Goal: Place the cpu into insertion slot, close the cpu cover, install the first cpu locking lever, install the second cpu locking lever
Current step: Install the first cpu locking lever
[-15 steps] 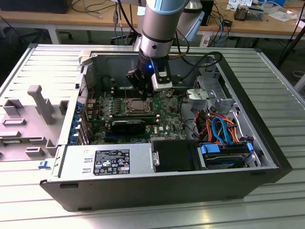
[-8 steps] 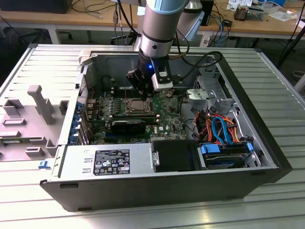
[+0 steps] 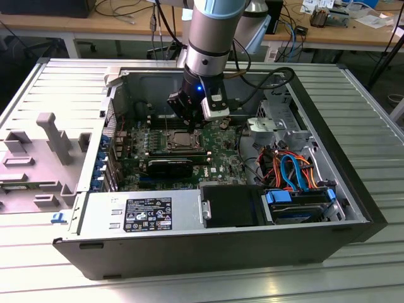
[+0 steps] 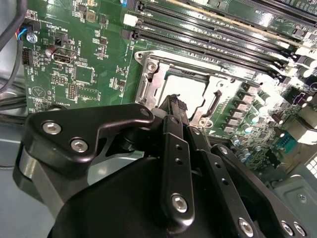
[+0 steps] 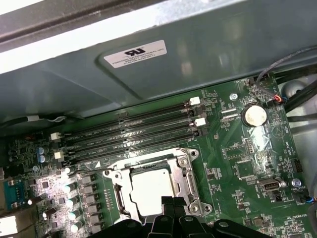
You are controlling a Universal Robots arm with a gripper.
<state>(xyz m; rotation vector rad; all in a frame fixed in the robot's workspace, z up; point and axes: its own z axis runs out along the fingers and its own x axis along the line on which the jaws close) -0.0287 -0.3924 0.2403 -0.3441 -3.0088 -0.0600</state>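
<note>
Your pincer (image 4: pixel 173 101) hangs right over the socket, tips together, nothing between them as far as the second wrist view shows; in the first wrist view its black tips (image 5: pixel 171 202) sit at the socket's edge. In the exterior view the pincer (image 3: pixel 189 118) is inside the open case (image 3: pixel 353 189), just above the board (image 3: pixel 218 148).

The cpu (image 5: pixel 151 191) lies directly under the tips, seated flat in the slot (image 4: pixel 185 91). Its top is plain silvery-grey, square, washed pale by glare. You can't tell if the tips touch it.

The cover (image 5: pixel 185 173) is down around the cpu: a grey metal frame, its window showing the chip's top. In the second wrist view the cover (image 4: pixel 151 79) reads bright and shiny at the corner.

Beside the socket run long black memory slots (image 5: pixel 133 131). A coin cell (image 5: pixel 254 115) sits farther out on the green board. The case rests on a ribbed metal desk (image 3: pixel 57 88).
</note>
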